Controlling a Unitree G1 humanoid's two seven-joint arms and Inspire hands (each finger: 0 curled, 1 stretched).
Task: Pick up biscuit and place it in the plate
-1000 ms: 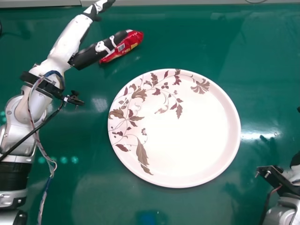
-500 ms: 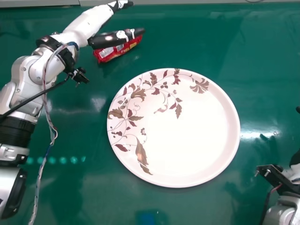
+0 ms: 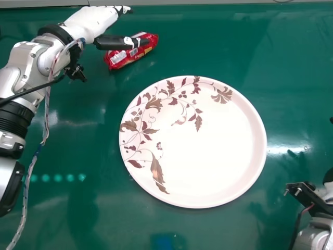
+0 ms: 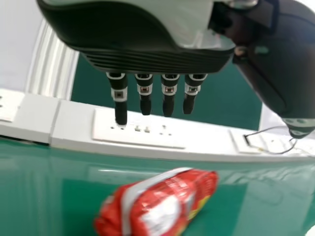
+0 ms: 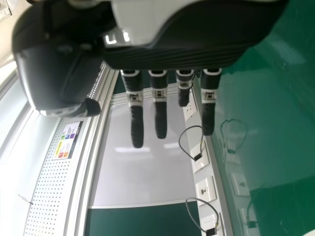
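Observation:
My left hand [image 3: 96, 22] is open at the head view's upper left, its thumb passing over the red biscuit packet [image 3: 130, 52], fingers beyond it. In the left wrist view the hand [image 4: 142, 54] has straight fingers, apart from the packet [image 4: 160, 204]. Whether the thumb touches the packet cannot be told. The white plate [image 3: 213, 156] with a brown leaf pattern lies on the table, right of and nearer than the packet. My right hand [image 3: 328, 176] shows partly at the head view's right edge; in the right wrist view the hand [image 5: 182, 44] has its fingers straight.
The green table [image 3: 291, 62] lies under everything. A pale ledge [image 4: 74, 125] with socket panels runs along its far side. A loose cable [image 3: 47, 120] hangs from my left forearm. In the right wrist view, thin cables [image 5: 199, 199] loop beside the sockets.
My left hand first shifted right, then drew back slightly to the left, its thumb now lying across the packet. The packet, the plate and the right arm look unmoved.

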